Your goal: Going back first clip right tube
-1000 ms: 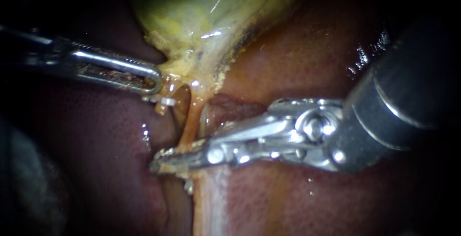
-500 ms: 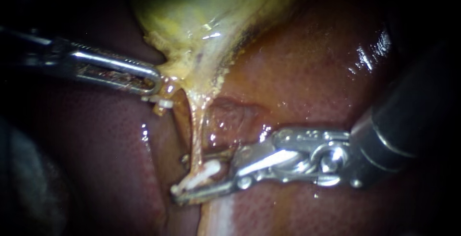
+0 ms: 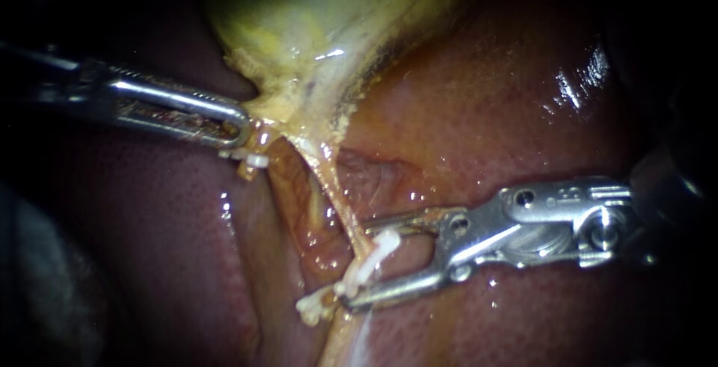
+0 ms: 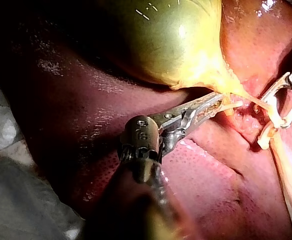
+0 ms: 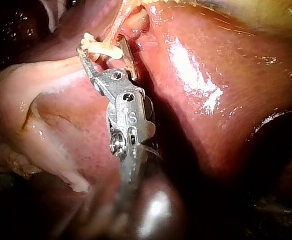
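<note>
White clip [image 3: 372,261] sits across the right tube [image 3: 335,191], low on that thin strand, with the liver [image 3: 486,98] behind it. From the right comes the right instrument [image 3: 357,264]. Its hand stands apart, one jaw above the clip and the other along its underside, clamped on nothing. At the left, the left instrument [image 3: 241,129] has its hand together on the yellow neck of the gallbladder [image 3: 321,16]. A smaller clip [image 3: 256,160] shows just below that tip.
</note>
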Robot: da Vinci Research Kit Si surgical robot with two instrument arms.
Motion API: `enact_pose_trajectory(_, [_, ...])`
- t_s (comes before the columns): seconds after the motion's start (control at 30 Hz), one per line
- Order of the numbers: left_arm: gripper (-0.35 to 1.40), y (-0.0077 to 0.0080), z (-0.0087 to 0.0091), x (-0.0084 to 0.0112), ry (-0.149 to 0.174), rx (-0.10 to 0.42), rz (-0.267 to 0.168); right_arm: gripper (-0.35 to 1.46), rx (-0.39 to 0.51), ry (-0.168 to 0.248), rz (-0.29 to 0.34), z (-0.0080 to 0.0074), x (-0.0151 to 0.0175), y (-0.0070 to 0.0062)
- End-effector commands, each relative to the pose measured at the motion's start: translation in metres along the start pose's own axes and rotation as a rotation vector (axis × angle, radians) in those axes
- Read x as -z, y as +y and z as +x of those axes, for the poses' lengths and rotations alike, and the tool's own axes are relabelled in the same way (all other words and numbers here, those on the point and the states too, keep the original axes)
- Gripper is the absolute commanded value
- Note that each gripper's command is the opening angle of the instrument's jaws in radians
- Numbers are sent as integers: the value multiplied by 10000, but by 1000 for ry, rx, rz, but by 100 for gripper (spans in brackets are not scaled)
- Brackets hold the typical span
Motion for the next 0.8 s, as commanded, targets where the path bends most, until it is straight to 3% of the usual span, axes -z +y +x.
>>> enact_pose_trajectory(0.03, [-35,0,0,0,0,1,1,50,0,0,1,0,0,0])
enact_pose_trajectory(0.23, [-35,0,0,-1,0,1,2,50,6,1,-7,-1,-6,4])
enact_pose_trajectory(0.43, [-35,0,-1,-2,-2,0,4,50,7,1,-11,1,-51,21])
enact_pose_trajectory(0.6, [-35,0,-1,-2,-2,0,4,50,9,28,14,-11,-78,24])
enact_pose_trajectory(0.8, [-35,0,-1,-2,-2,0,4,50,8,34,16,-19,-82,25])
